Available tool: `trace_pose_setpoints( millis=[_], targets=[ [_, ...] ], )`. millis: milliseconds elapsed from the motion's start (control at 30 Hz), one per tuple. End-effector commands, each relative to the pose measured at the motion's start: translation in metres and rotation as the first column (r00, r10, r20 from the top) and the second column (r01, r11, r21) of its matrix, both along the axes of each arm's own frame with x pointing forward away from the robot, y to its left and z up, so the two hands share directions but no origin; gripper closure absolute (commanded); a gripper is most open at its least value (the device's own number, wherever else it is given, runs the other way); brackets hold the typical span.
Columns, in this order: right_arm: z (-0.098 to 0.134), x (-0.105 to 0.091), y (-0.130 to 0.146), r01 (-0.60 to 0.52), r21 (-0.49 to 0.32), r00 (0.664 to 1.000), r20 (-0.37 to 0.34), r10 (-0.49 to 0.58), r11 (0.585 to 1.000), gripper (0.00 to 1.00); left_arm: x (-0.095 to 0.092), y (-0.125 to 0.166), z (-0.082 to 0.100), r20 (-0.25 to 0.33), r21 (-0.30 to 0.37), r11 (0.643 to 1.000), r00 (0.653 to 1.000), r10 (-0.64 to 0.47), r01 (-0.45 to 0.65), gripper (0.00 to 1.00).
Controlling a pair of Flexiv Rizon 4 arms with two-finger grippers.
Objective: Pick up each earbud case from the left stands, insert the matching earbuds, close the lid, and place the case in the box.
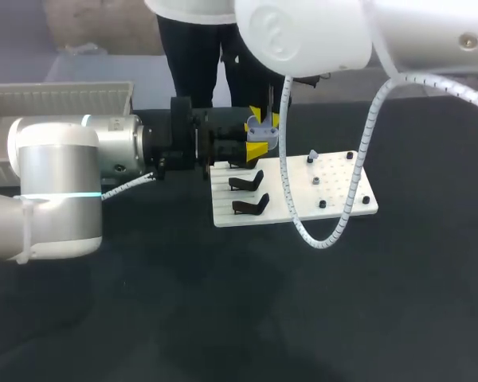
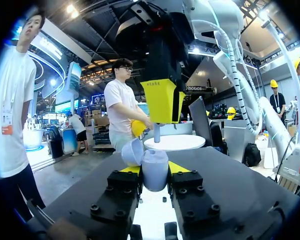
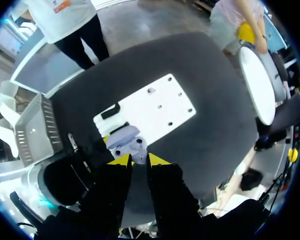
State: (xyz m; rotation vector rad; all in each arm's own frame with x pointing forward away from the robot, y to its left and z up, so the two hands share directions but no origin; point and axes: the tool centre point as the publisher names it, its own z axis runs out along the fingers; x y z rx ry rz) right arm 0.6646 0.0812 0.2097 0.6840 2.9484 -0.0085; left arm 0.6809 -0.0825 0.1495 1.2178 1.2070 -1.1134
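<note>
Case (image 2: 155, 172) sits clamped in left end effector (image 2: 154, 169), beneath right end effector's (image 3: 138, 160) earbud (image 2: 157, 134).

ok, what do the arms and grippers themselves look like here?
Left arm: silver-white cylindrical links, a cyan light ring, a black wrist section and a thin white coiled cable. Right arm: glossy white rounded joints, with a white spiral-wrapped cable hanging in a loop. Left gripper and right gripper: black blocky fingers studded with bolt heads, ending in bright yellow wedge tips.
</note>
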Motion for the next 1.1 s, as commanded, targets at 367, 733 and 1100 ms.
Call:
trace_pose_setpoints(
  millis=[367, 733, 1100],
  targets=[
    [-0.008, 0.009, 0.004, -0.004, -0.012, 1.000, -0.017, 0.004, 1.000, 1.00, -0.001, 0.000, -0.001, 0.005, -0.005, 1.000, 1.000, 0.006, -0.006, 1.00],
    [-0.013, 0.012, 0.002, -0.001, -0.007, 1.000, -0.023, 0.001, 1.000, 1.00, -0.001, 0.000, -0.001, 0.005, -0.005, 1.000, 1.000, 0.006, -0.006, 1.00],
    [-0.021, 0.010, 0.002, -0.006, -0.013, 1.000, -0.029, 0.005, 1.000, 1.00, -0.001, 0.000, -0.001, 0.005, -0.005, 1.000, 1.000, 0.006, -0.006, 1.00]
  ],
)
